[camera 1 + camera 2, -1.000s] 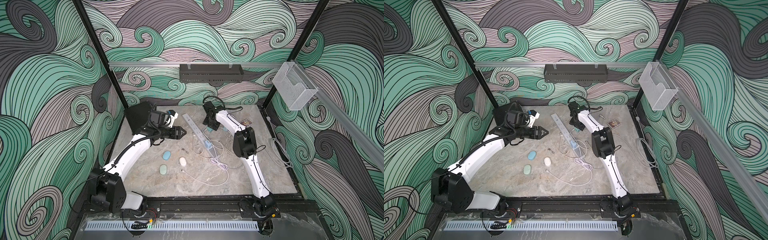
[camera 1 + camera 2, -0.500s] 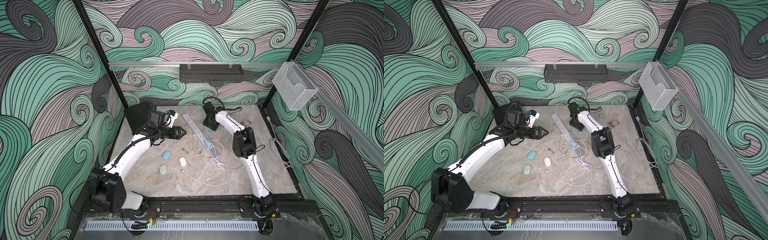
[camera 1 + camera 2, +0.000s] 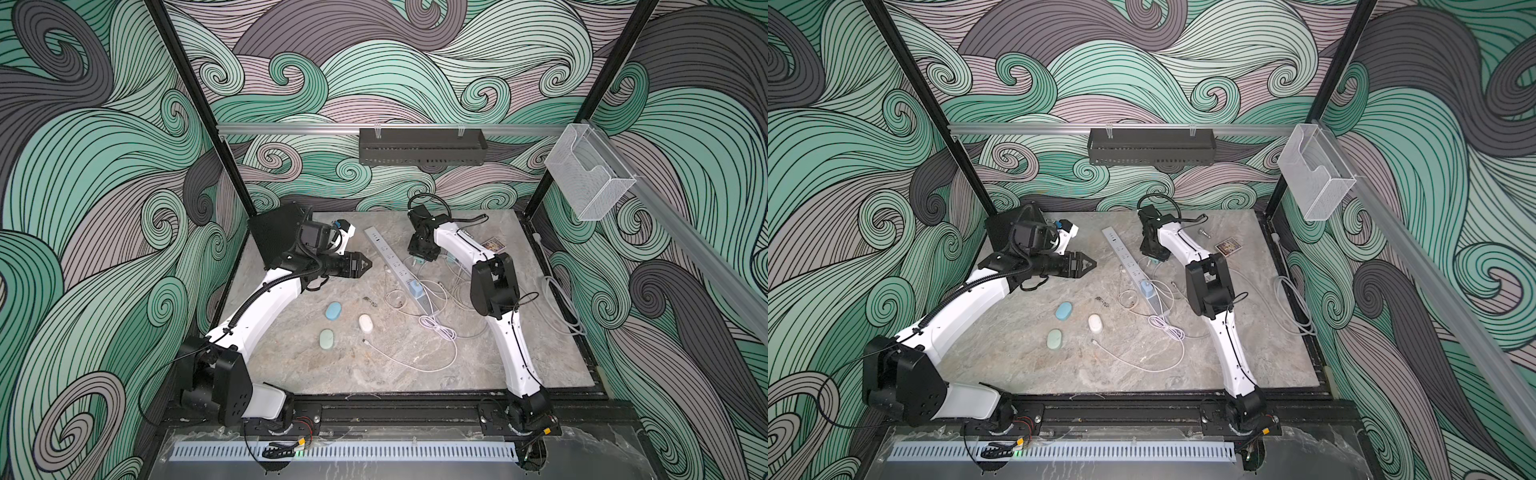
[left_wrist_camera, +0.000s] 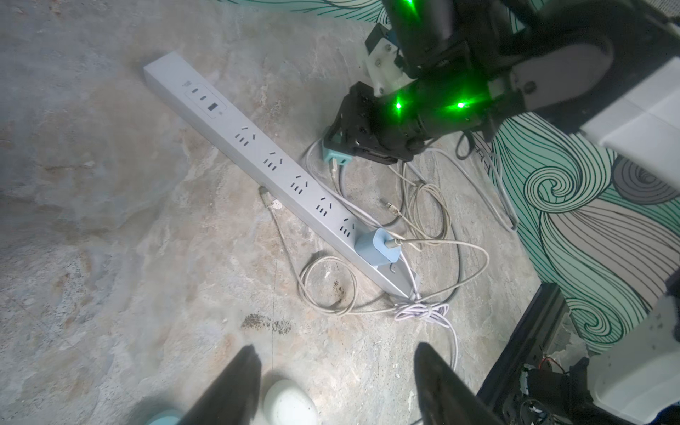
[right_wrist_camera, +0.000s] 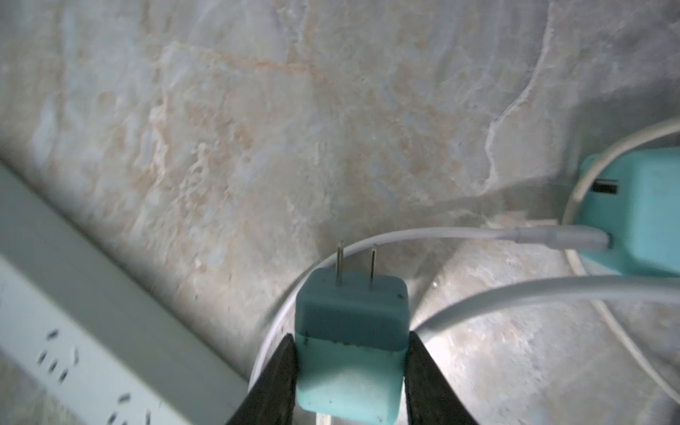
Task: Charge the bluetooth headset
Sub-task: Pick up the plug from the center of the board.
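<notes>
Your right end effector point(image 5: 350, 355) clamps the teal wall adapter point(image 5: 351, 316); left end effector point(image 4: 336, 353) stands open, empty. Square the prongs point(image 5: 339, 265) to a power strip point(image 4: 279, 165) socket before pressing.

A robotics lab cell, not a home: printed swirl-pattern walls point(image 3: 83, 208) box in a marble-look tabletop point(image 3: 332, 374). A black frame post point(image 3: 194, 95) rises at the far left. Two white arms (left arm point(image 3: 266, 307), right arm point(image 3: 513, 349)) are bolted to a black rail point(image 3: 395, 409) along the near edge.
</notes>
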Robot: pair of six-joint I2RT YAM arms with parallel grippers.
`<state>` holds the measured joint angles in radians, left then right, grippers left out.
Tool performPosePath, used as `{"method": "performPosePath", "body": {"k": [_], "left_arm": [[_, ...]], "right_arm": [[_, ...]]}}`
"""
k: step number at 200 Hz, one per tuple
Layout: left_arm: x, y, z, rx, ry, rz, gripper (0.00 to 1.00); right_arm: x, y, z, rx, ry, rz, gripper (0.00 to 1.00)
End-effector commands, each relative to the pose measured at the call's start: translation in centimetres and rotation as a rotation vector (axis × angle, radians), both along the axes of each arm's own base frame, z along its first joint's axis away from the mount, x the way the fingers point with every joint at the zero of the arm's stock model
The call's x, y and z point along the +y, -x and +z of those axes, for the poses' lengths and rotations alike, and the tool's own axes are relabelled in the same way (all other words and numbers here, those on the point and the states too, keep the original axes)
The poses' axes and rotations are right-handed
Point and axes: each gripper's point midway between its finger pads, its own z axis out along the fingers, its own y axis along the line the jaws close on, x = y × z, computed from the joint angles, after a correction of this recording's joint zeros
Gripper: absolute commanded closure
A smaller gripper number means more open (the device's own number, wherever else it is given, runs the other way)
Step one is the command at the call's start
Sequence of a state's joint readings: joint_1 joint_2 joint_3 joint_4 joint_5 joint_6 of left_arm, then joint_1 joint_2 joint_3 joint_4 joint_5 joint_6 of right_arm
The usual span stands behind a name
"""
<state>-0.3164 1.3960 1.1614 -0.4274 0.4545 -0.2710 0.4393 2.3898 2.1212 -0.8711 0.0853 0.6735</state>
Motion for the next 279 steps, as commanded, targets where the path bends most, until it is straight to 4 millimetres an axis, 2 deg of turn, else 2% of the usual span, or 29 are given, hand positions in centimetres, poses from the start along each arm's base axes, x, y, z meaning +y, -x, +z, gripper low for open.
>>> {"method": "performPosePath", "body": {"k": [1, 29, 51, 56, 94, 131, 158, 181, 210, 279], "left_arm": [[-0.1, -1.6, 3.7, -0.042, 0.118, 0.093, 0.33], [-1.1, -2.5, 5.8, -0.048, 0.220, 0.102, 0.32], [-1.5, -2.7, 7.2, -0.041, 0.237, 0.089, 0.32], [-1.8, -3.2, 6.3, -0.014, 0.228, 0.082, 0.32], [-3.7, -2.8, 7.5, 0.012, 0.278, -0.026, 0.32], [-4.9, -2.3, 6.3, 0.093, 0.283, -0.083, 0.34], [-6.1, -1.5, 6.0, 0.155, 0.333, -0.155, 0.36], [-6.9, -0.9, 6.3, 0.192, 0.381, -0.203, 0.40], [-7.8, -0.6, 6.4, 0.204, 0.395, -0.228, 0.41], [-8.8, 0.4, 4.4, 0.285, 0.352, -0.268, 0.46]], "right_arm": [[2.0, 0.6, 7.5, -0.150, -0.081, 0.245, 0.72], [2.7, 3.5, 10.1, -0.216, -0.121, 0.455, 0.69], [3.8, 6.1, 12.1, -0.297, -0.182, 0.642, 0.69], [4.1, 6.7, 12.5, -0.318, -0.200, 0.683, 0.69], [5.4, 11.6, 14.9, -0.458, -0.281, 0.983, 0.72], [5.9, 14.1, 16.7, -0.557, -0.303, 1.150, 0.74], [6.6, 15.2, 18.0, -0.665, -0.315, 1.246, 0.73], [7.1, 15.8, 18.6, -0.697, -0.320, 1.293, 0.74], [7.7, 16.6, 19.1, -0.732, -0.309, 1.357, 0.76], [8.1, 16.8, 20.0, -0.788, -0.279, 1.399, 0.78]]}}
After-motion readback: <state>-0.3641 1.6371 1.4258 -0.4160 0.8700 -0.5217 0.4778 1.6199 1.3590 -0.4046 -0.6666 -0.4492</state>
